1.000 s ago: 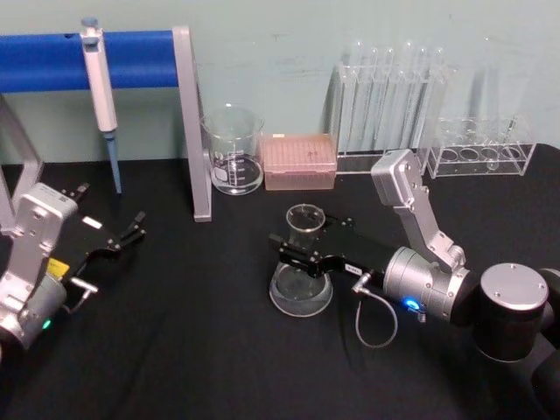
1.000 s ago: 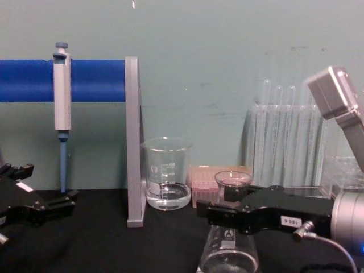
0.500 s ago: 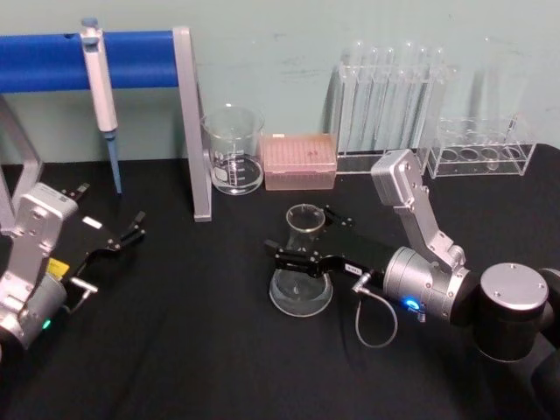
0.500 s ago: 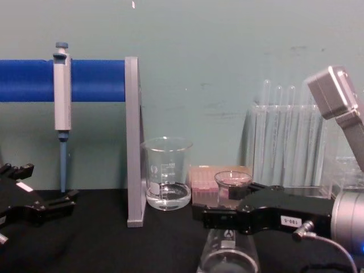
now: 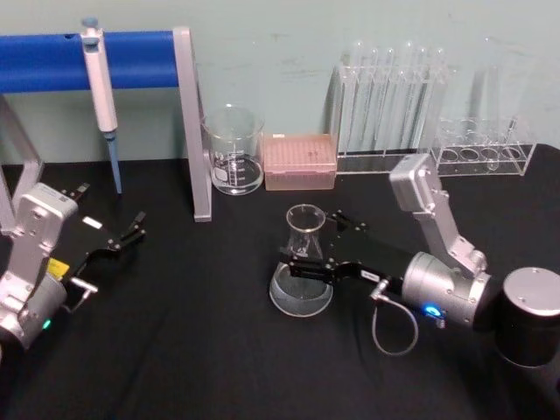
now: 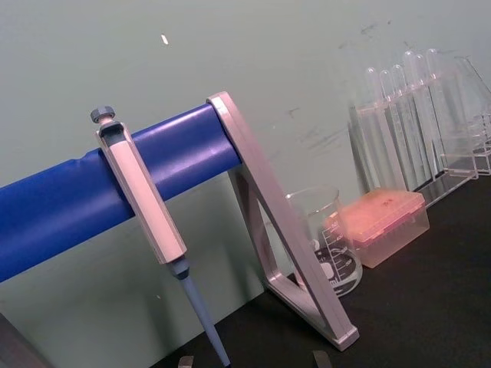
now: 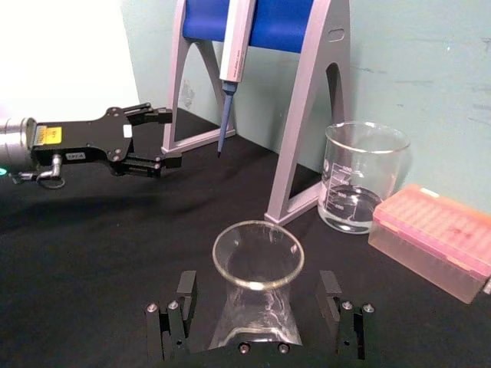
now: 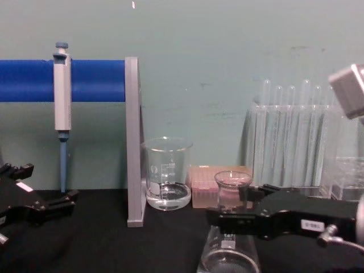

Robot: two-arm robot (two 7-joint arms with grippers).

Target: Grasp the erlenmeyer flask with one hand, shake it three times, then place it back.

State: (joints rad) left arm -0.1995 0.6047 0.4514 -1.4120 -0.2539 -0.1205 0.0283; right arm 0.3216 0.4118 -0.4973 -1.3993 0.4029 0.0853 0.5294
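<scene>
Cloth of plain black covers the counter, and a pale green wall, scuffed in places, closes the room behind it. The erlenmeyer flask stands upright on the cloth near the middle of the counter.

The right gripper reaches in from the flask's right. Its jaws stand apart, one finger on either side of the flask's neck. In the right wrist view there is a gap between the glass and each finger, so nothing is clamped. In the chest view the gripper crosses in front of the flask just under its lip.

Behind the flask and a little to its left stands a glass beaker. A pink tip box sits straight behind the flask. A rack of test tubes stands behind it to the right, against the wall. Farther left of the flask is a grey stand with a blue bar, from which a pipette hangs. The left gripper rests well to the flask's left, low over the cloth, and its jaws seem to be apart.
</scene>
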